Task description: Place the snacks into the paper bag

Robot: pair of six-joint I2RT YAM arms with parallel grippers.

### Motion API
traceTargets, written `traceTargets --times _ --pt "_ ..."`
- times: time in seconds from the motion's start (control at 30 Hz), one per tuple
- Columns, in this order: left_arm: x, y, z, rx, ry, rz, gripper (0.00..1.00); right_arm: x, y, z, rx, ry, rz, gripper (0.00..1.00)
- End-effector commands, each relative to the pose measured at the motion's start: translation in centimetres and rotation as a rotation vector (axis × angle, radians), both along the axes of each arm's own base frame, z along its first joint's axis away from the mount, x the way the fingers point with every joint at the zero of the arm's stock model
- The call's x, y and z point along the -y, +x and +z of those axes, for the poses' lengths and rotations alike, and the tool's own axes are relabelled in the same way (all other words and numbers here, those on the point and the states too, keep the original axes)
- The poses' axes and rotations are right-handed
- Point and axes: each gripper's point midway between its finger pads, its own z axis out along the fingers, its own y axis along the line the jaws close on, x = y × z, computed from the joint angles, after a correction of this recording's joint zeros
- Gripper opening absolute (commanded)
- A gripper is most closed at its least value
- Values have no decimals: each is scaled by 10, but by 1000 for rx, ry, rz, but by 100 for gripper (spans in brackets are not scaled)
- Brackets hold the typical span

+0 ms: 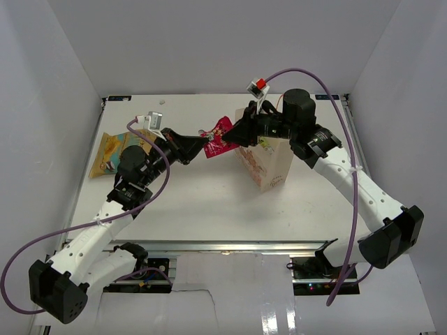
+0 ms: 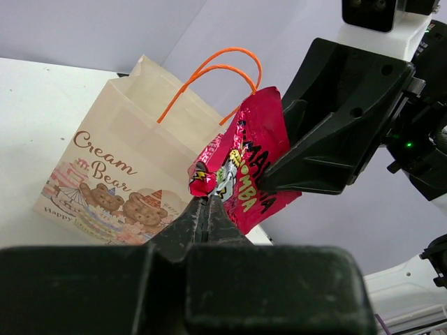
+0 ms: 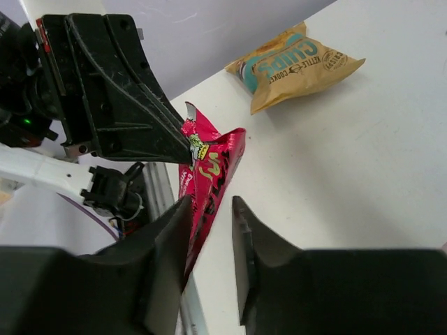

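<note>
Grips are hard to read from overhead. Wrist views show the left gripper (image 2: pixel 207 202) clamped on the crinkled magenta-pink foil packet (image 2: pixel 251 160), with the right gripper (image 3: pixel 211 207) astride it, jaws apart.

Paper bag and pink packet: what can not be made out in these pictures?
- Inside of the paper bag: top view, the right arm covers its mouth.
- Lower end of the pink packet: right wrist view, a finger of the right tool covers it.
- Yellow pouch: top view, the left arm hides one side.
</note>
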Motion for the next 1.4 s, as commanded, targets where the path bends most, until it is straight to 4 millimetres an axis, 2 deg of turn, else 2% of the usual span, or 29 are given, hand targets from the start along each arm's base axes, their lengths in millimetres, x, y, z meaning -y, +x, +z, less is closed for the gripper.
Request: traceTargets --times 0.0,0.03,0.07,0.1,0.13,0.23,0.3,0.33,0.4,0.43,0.47,0.5,0.53,0.7,0.77,0.8,0.83,1.03,1.07,1.1,1.13,1.17,1.2,1.23,1.33,1.37 --pt "6 -5 15 27 -16 -36 0 -3 0 13 38 36 0 25" --pt "7 -5 14 22 -16 -39 0 -4 0 16 49 38 2 13" --pt "7 -5 15 13 -25 -37 1 -3 -1 21 66 45 6 8" --pt "7 -4 16 9 -31 -34 17 -2 -1 24 77 47 7 8" --pt "7 -3 17 -2 -44 -31 28 -1 -1 29 102 49 8 8" --pt "2 -1 29 4 -72 0 53 7 -4 49 178 64 4 8" --pt "-4 0 38 21 -85 33 64 22 -4 69 241 82 -23 8" --pt "-7 -1 43 33 -89 46 73 30 -7 80 278 95 -39 8" --pt "-13 2 45 39 -65 85 78 51 1 95 337 101 -94 8" --pt "-14 2 46 41 -51 96 78 63 -4 106 376 112 -118 8" --pt "-17 4 36 12 -8 114 82 76 2 109 405 104 -160 8" --pt "-20 6 36 -1 9 134 83 84 1 114 433 104 -182 8" --pt "-24 8 20 -58 54 161 83 94 -4 118 463 103 -215 8" --pt "-40 5 -17 -185 137 230 86 129 -2 123 604 50 -360 8" --pt "-46 2 -28 -223 141 255 86 140 7 119 623 21 -443 8" --pt "-50 -2 -26 -223 129 264 86 145 11 117 646 2 -468 8" --pt "-53 -4 -35 -259 125 276 86 151 17 114 646 -15 -510 8" --pt "-73 -8 -52 -346 150 376 86 163 50 67 608 -133 -594 8" --pt "-76 -7 -54 -356 157 391 86 164 55 53 593 -158 -599 8" --pt "-77 -7 -57 -368 163 400 86 166 58 49 602 -169 -612 8" --pt "-78 -6 -66 -403 184 409 86 166 60 45 615 -179 -612 8" --pt "-79 -5 -67 -421 178 419 86 166 61 39 620 -184 -609 8" --pt "-80 -3 -70 -436 185 429 86 165 62 26 607 -197 -602 8" --pt "-80 -2 -80 -473 211 439 86 165 62 24 622 -199 -604 8" --pt "-84 3 -91 -547 223 484 86 162 65 5 617 -216 -595 8" --pt "-85 8 -97 -582 221 513 86 161 65 -6 603 -230 -587 11"
